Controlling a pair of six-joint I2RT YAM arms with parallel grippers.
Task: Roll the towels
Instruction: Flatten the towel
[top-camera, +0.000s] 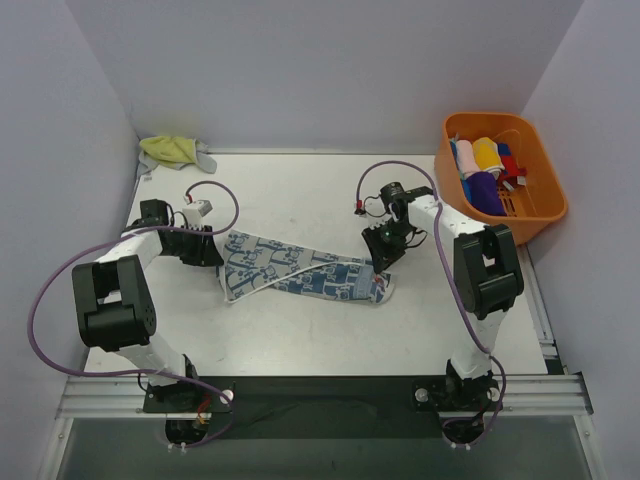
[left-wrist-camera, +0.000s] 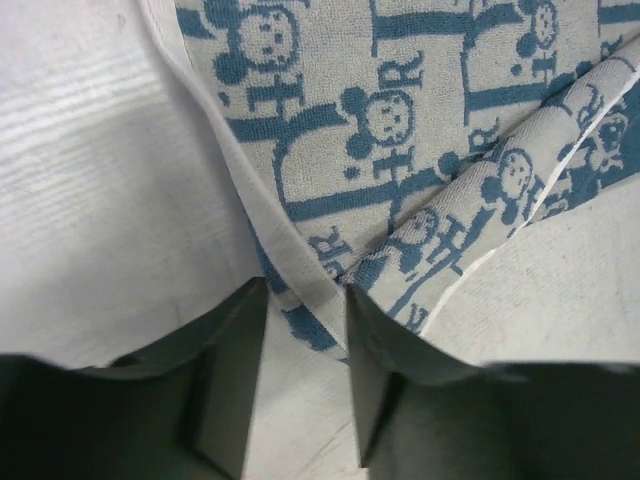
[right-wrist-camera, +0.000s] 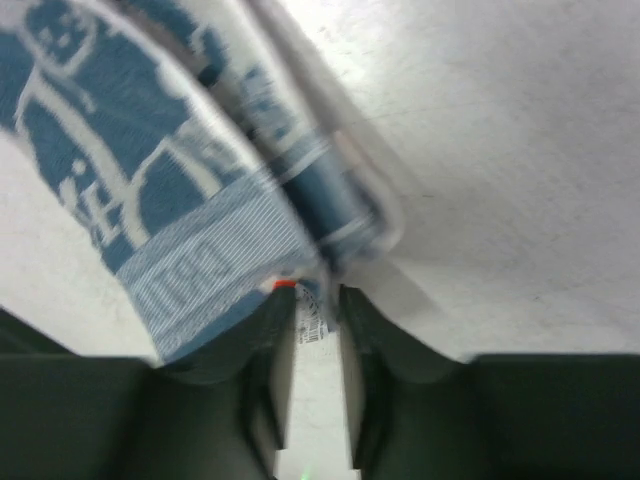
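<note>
Nothing rolled yet: blue-and-white towel (top-camera: 300, 275) lies flat, yellow-green towel (top-camera: 172, 150) sits far-left; left hand (left-wrist-camera: 305, 290) part-open over the white edge, right hand (right-wrist-camera: 318, 290) nearly closed over the blue hem.

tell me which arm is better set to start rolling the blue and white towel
Probably left: the left gripper straddles the towel at its end hem, jaws apart. The right gripper sits only at the opposite corner, jaws nearly together.
</note>
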